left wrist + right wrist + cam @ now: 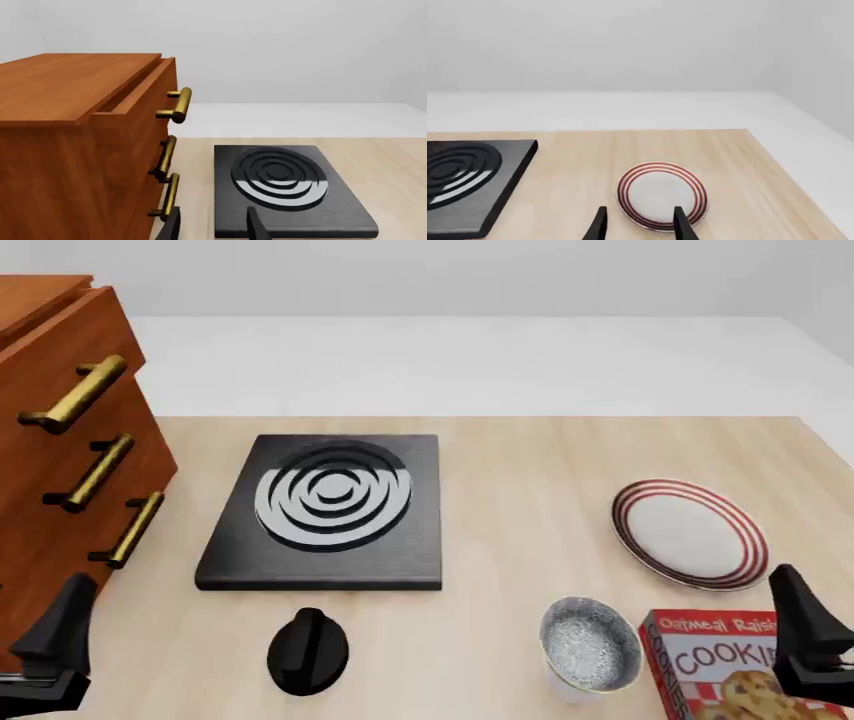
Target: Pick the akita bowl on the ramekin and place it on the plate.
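Observation:
The akita bowl (589,643) stands near the table's front edge, right of centre, its speckled grey inside facing up. The ramekin is hidden beneath it; I cannot tell it apart from the bowl's pale outside. The plate (690,532) with red rings lies flat behind and to the right of the bowl, and it also shows just beyond the fingers in the right wrist view (662,194). My right gripper (639,227) hangs open and empty at the front right, right of the bowl. My left gripper (213,230) is open and empty at the front left, far from the bowl.
A black stove plate (327,508) with concentric rings lies at centre left, and a black knob (308,649) sits in front of it. A wooden cabinet (54,430) with brass handles stands at the left. A red cookie box (721,665) lies right beside the bowl.

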Motion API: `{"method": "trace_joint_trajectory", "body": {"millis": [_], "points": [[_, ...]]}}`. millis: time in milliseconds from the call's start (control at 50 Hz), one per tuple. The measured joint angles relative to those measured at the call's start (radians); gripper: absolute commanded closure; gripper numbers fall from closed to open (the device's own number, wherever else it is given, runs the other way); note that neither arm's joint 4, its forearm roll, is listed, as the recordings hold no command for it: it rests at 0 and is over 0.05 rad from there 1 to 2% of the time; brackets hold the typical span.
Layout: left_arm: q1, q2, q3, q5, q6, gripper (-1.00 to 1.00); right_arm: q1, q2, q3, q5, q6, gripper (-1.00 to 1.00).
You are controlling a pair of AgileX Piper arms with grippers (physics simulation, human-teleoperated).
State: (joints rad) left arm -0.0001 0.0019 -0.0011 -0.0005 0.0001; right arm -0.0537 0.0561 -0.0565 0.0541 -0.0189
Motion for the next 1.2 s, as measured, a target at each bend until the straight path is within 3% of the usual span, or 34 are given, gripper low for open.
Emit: {"method": "trace_joint_trajectory", "body": {"millis": [380,680,940,1100,1200], "points": [[0.000,0.005,-0.003,-0.001,0.000,-1.00,0.051,-0.034,-0.011,-0.009,0.003,-1.00],[0.000,0.005,-0.003,-0.001,0.000,-1.00,0.081,0.001,-0.105,0.033,-0.009,-1.00],[0.000,0.006,-0.003,-0.001,0.000,-1.00,0.149,0.159,-0.246,0.089,-0.006,-1.00],[0.000,0.006,-0.003,-0.001,0.000,-1.00,0.229,0.241,-0.392,0.221,-0.017,-1.00],[0.000,0.006,-0.003,-0.001,0.000,-1.00,0.354,0.324,-0.529,0.404,-0.052,-1.00]]}}
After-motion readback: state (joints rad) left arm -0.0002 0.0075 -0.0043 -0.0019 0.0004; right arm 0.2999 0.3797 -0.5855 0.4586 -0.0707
